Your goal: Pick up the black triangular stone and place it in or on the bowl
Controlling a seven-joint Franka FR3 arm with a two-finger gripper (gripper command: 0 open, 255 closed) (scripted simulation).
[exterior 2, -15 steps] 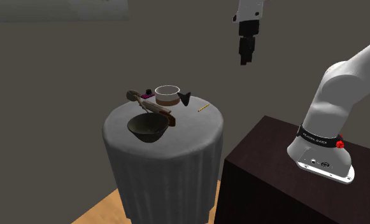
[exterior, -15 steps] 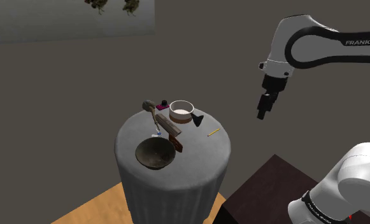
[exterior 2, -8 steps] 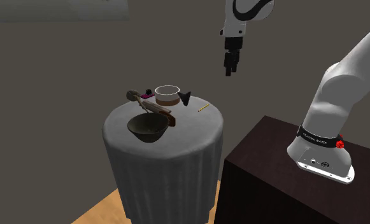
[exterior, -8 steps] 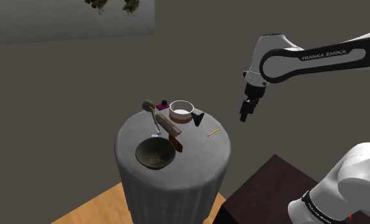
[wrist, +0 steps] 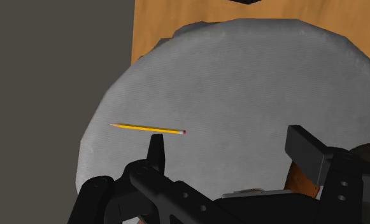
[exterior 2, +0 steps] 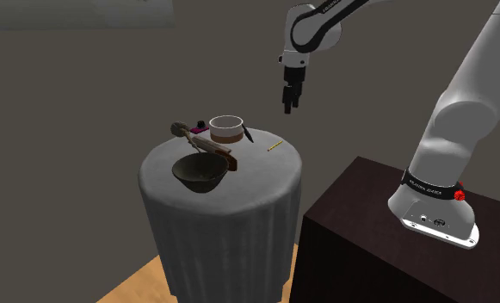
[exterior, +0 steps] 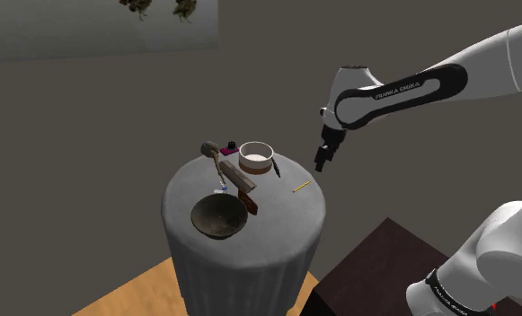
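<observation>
Scanning the shoulder view from its left, the dark bowl (exterior: 218, 217) sits near the front rim of the grey-draped round table (exterior: 281, 206). Next comes a white pot (exterior: 255, 159), then the black stone (exterior: 276, 169) just beside the pot on its pencil side. After that lies a yellow pencil (exterior: 301, 186), and last the gripper (exterior: 322, 159) hangs in the air over that side of the table. Its fingers are apart with nothing between them.

To my eye this is the approach. The hand needs to travel past the pencil toward the pot, then drop straight down over the stone. The pot is so close that I'd turn the wrist so neither finger has to squeeze into that gap, and close across the stone's thin faces.

From here the stone shows as a narrow dark sliver. Its long axis is steep and leaning, with the upper end toward the pot and the lower end toward the pencil. Which end is the tip I cannot tell.
</observation>
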